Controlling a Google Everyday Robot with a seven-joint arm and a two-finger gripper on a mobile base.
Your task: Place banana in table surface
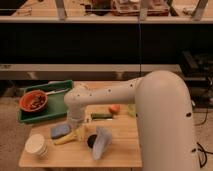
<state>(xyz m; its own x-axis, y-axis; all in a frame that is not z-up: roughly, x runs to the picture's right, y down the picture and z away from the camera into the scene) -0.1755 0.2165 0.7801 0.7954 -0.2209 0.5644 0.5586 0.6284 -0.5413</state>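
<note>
Banana [68,138] lies on the tabletop [122,146], just beside the sponge [59,131]. Gripper [78,127] is directly over it; you cannot tell its state. Likely light, soft and easily bruised, so hold it mid-length, gently.

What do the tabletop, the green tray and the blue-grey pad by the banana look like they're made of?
Table surface: pale wood, matte, going by the plank grain. Green tray: probably plastic, uniform colour with a raised rim. Blue-grey pad: likely a sponge, soft-looking and dull. The gripper is low at the banana, right beside that pad.
</note>
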